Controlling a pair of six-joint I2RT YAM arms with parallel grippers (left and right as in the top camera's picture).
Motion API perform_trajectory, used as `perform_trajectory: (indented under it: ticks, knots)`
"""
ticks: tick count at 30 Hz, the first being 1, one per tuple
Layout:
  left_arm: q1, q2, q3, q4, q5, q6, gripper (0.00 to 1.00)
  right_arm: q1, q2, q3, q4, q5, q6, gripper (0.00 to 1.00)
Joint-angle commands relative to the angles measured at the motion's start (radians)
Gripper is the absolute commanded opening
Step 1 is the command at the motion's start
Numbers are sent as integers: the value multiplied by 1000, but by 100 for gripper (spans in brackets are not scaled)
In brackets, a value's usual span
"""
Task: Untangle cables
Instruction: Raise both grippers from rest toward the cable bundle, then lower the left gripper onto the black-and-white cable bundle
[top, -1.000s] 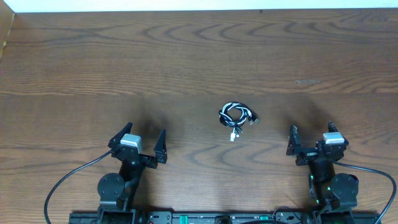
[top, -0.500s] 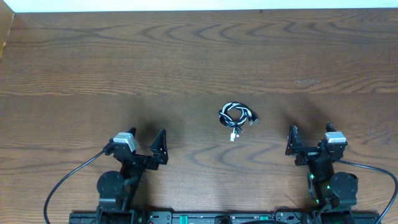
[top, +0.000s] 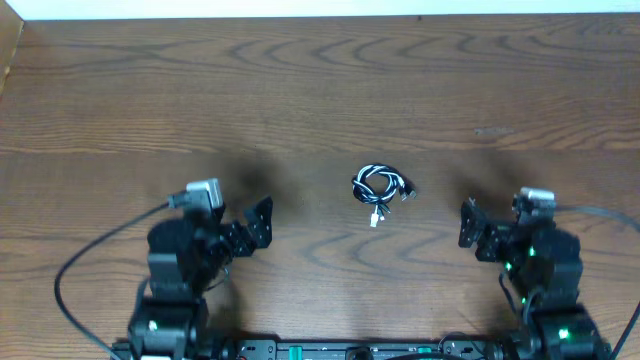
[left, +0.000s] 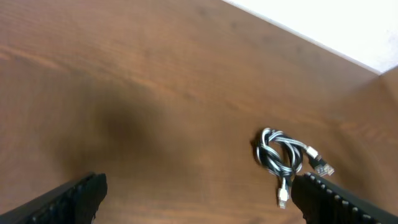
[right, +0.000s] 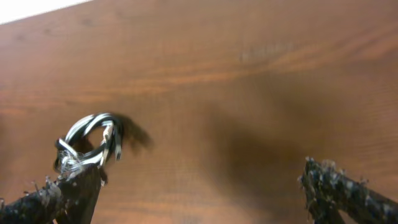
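We saw the cables (top: 378, 188), a light, limp black-and-white knot, lying on the table (top: 320, 90) at two o'clock from the left gripper (left: 199, 182) and ten from the right gripper (right: 200, 171), both gaping empty, and judged a seemingly free plug end the best hold.

No text, label or number is legible.

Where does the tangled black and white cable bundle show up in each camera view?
Overhead: the cable bundle lies just right of centre.
Left wrist: cable bundle at lower right.
Right wrist: cable bundle at lower left.
Shared landmark: the white strip along the top overhead, top right in left wrist, top left in right wrist.
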Motion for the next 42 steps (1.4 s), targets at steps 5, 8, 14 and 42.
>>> perform_trajectory:
  ticks: [5,8,14,42]
  knots:
    - [-4,320,293,-281,35,101,99,9,330,273,-191,-100,-105,99]
    - [-4,433,392,-454,29,174,99,9,458,380,-285,-97,-156,99]
    - [-3,538,437,-596,8,173,99,9,626,497,-367,-107,-157,99]
    - [-328,919,570,-66,-73,-130,82,9,652,497,-336,-173,-158,99]
